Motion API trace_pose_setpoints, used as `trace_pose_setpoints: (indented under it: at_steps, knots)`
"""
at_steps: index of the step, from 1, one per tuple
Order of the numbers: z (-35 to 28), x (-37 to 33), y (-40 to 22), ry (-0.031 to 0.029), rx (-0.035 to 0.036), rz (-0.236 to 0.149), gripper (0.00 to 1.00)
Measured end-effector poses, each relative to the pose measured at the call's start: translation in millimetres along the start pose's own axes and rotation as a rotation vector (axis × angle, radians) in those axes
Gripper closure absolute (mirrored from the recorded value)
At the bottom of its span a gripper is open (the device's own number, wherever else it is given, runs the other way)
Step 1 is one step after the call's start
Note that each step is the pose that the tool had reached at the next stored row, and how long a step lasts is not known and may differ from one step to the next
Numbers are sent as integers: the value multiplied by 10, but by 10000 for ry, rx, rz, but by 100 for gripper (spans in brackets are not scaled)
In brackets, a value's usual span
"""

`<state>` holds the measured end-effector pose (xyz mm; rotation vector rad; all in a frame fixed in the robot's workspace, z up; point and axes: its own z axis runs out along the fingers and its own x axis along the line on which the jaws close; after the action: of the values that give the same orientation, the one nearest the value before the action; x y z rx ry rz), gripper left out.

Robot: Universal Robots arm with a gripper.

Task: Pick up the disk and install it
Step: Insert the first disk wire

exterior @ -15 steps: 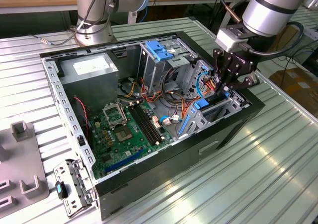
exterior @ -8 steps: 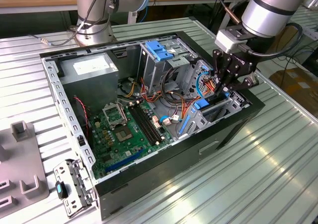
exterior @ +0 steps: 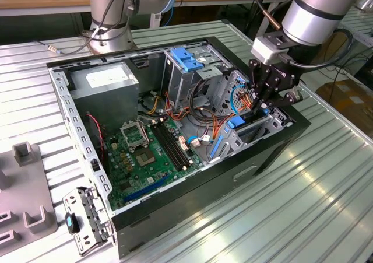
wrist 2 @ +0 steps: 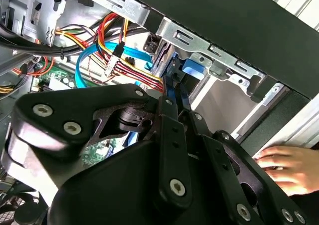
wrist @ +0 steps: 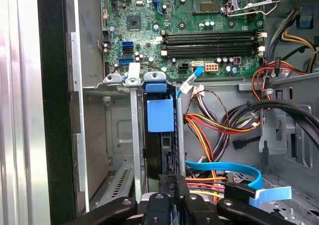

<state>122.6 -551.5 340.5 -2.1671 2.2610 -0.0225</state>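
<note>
The disk (wrist: 159, 116) stands on edge in the drive bay at the front corner of the open computer case (exterior: 192, 199); its blue rail and dark edge show between the bay's metal walls. In the exterior view its blue rail (exterior: 236, 123) shows at the right end of the case. My gripper (exterior: 259, 108) reaches down into this bay. In both wrist views its black fingers (wrist 2: 172, 115) lie close together around the disk's (wrist 2: 192, 68) near edge. My gripper (wrist: 174, 182) looks shut on the disk, at its near end.
Bundles of red, yellow and blue cables (wrist: 219, 125) crowd the space beside the bay. The motherboard (exterior: 145, 152), a grey box with a white sticker (exterior: 108, 79) and a cage with a blue top (exterior: 186, 59) fill the case. A person's hand (wrist 2: 289, 167) rests outside it.
</note>
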Motion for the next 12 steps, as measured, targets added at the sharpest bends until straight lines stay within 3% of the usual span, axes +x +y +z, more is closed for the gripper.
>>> trace_pose_setpoints:
  at_steps: [4, 7, 9, 12]
  knots:
    - [-151, 1, -3, 9, 1, 0, 76]
    - [-151, 1, -3, 5, 0, 0, 77]
    - [-154, 1, -2, 9, 0, 0, 89]
    - [-155, 1, -3, 8, 0, 0, 89]
